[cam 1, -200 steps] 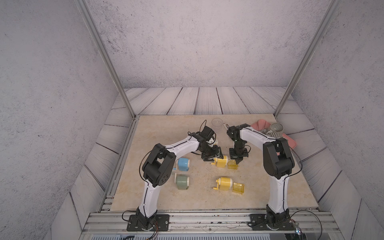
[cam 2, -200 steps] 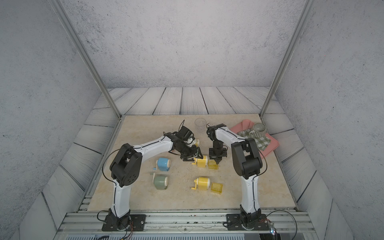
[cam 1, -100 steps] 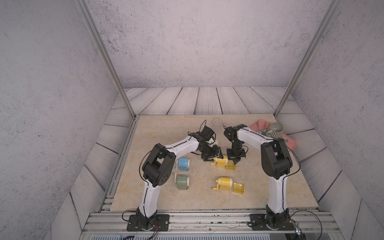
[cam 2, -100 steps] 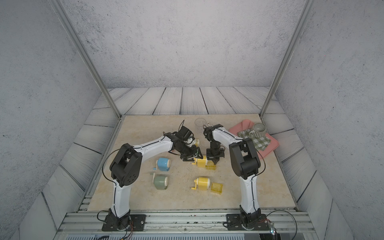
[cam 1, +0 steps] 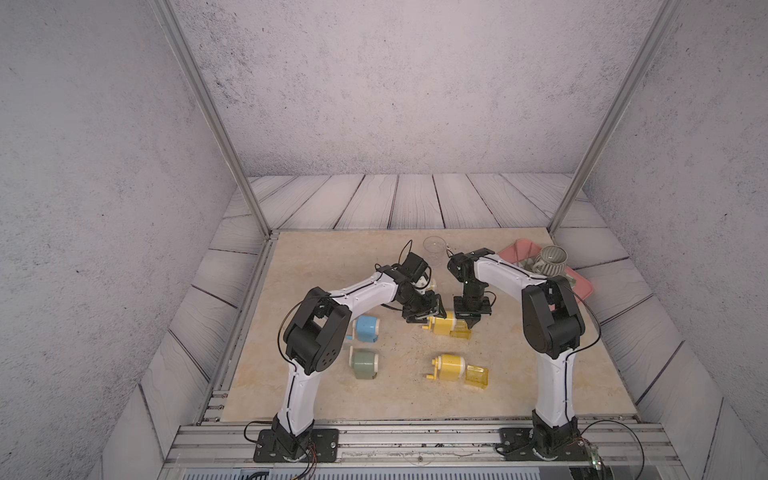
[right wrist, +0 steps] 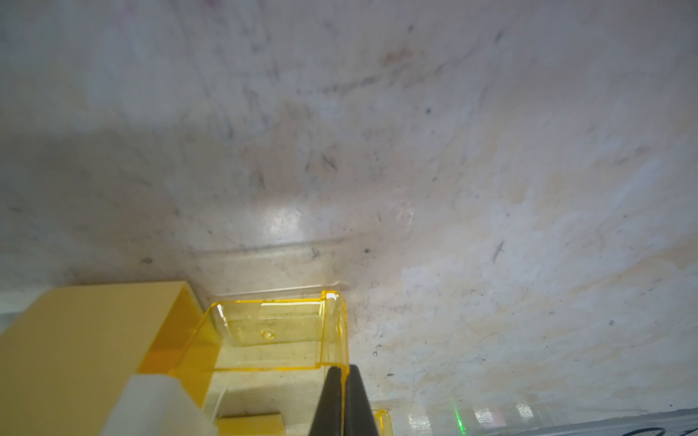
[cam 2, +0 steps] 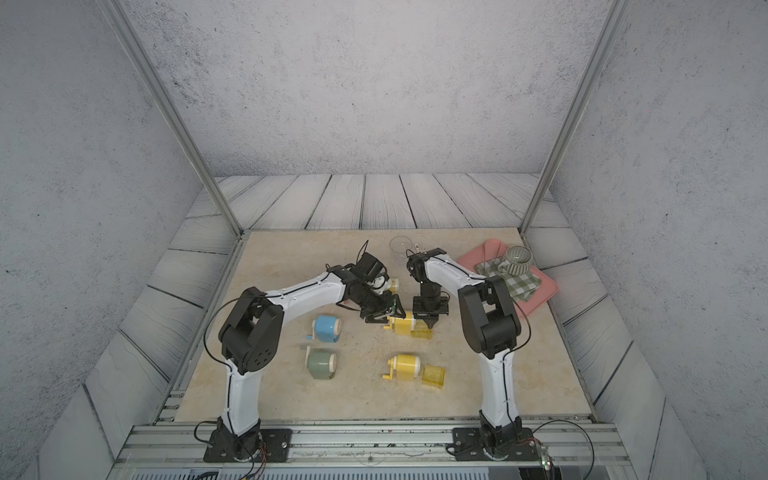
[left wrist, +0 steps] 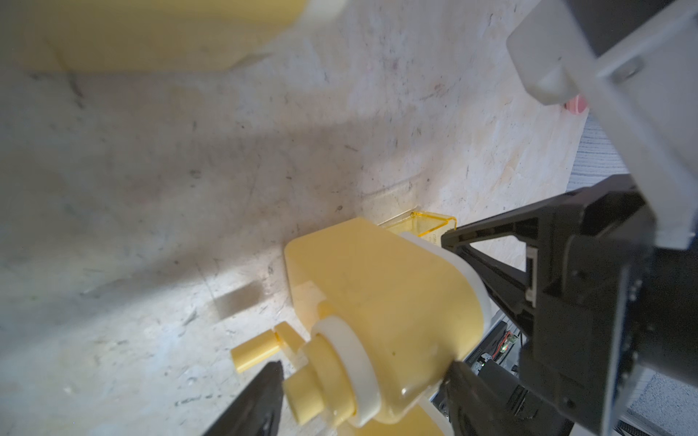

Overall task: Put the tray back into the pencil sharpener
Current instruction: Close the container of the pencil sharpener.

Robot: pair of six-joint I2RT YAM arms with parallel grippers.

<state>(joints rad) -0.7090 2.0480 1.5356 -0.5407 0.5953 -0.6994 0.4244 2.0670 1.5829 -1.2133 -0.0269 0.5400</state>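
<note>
Beige table (cam 1: 332, 266), boxed in by grey walls (cam 1: 104, 166). Clamping the yellow sharpener (cam 1: 444, 326) at its crank end with the left gripper (cam 1: 431, 313), just right of centre in a top view; working with jaws about half apart, one finger (left wrist: 260, 396) on each side of the body, with the sharpener standing upright on the table. Pinching the clear yellow tray (right wrist: 279, 332) by its outer wall with the right gripper (right wrist: 342, 372), jaws closed tight on that thin wall. Holding the tray part-way in the sharpener's open end, with one end tucked inside and the rest sticking out toward frame right. Sharing the table with a second sharpener (cam 1: 449, 368) lower in frame, standing with a loose tray (cam 1: 476, 376) just beside it on the right, outside it. Also showing a blue sharpener (cam 1: 366, 328) left of centre and a green sharpener (cam 1: 365, 363) just below that. Showing a clear cup (cam 1: 433, 247) above the grippers near the far edge, and at upper right a pink platter (cam 1: 579, 286) carrying a checked cloth (cam 2: 519, 286) and a striped mug (cam 1: 549, 259).
</note>
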